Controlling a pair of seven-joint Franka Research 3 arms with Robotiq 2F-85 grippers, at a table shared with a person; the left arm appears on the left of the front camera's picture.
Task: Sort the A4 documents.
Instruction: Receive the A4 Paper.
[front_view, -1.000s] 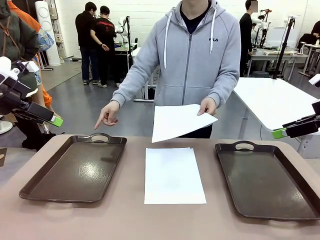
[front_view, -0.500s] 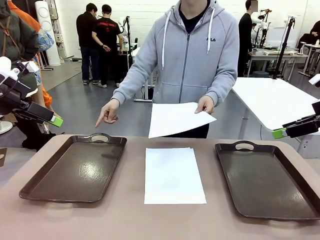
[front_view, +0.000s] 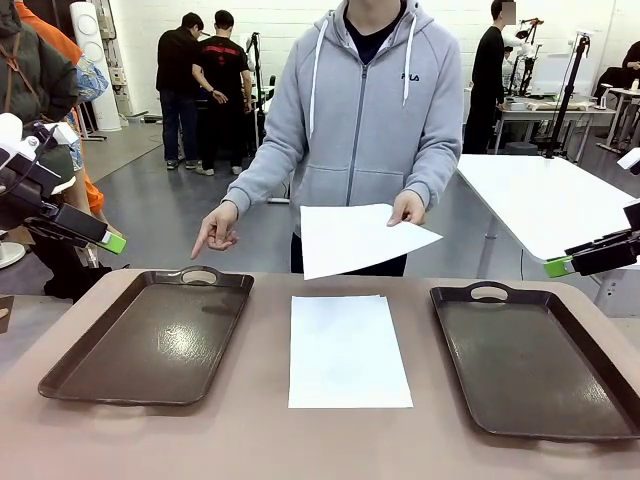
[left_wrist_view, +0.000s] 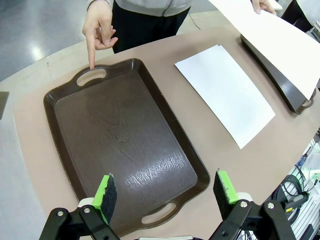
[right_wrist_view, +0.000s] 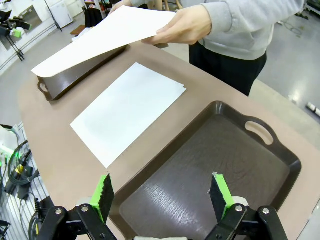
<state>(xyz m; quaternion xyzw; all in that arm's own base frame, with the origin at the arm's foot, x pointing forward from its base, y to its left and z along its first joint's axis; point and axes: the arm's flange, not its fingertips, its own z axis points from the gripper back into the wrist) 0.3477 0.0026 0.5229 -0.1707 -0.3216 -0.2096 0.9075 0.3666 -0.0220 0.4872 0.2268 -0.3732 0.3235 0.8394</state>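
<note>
Sheets lie flat between two trays; another sheet is held up by a person. Left gripper and right gripper are spread wide, empty. Thin, limp paper is judged best pinched at an edge.

Left gripper: hung raised at robot's far left, fingers angled down, jaws spread wide, green pads bare, nothing gripped.
Right gripper: hung raised at far right, jaws equally wide, nothing gripped.
</note>
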